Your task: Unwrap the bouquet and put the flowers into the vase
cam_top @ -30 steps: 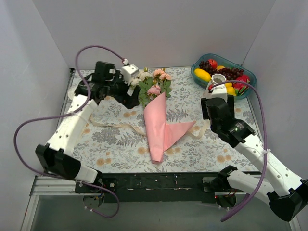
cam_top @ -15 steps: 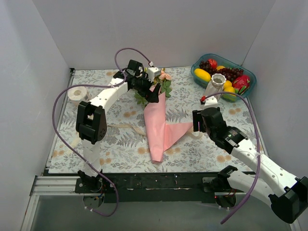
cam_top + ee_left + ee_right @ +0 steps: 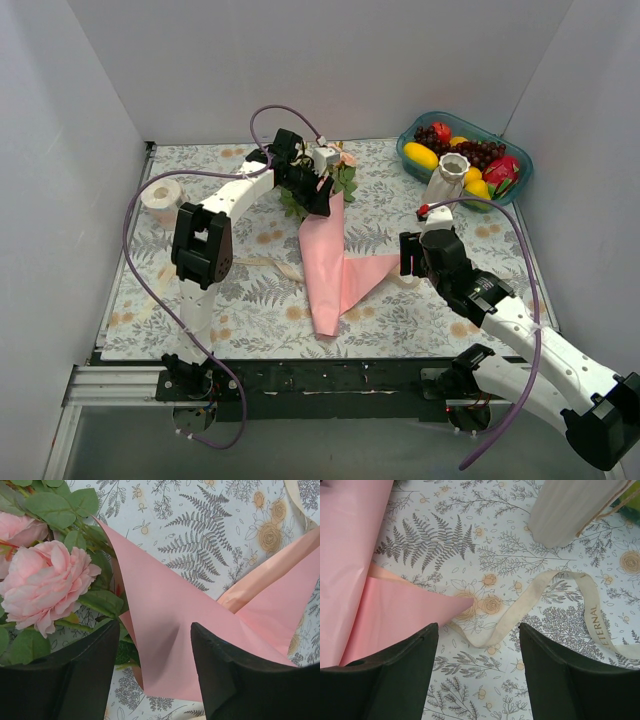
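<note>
Loosely splayed pink bouquet [image 3: 160, 605] ahead of left gripper's [image 3: 155, 627] parted fingers; up close only, lettered ribbon [image 3: 593, 615] below right gripper's [image 3: 477, 627] spread, empty jaws.

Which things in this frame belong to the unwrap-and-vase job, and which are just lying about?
Job in hand:
- pink paper cone wrap
- artificial pink roses with green leaves
- loose cream ribbon
- whitish narrow vase with wavy rim

Lying about:
- teal bowl of fruit
- white tape roll
</note>
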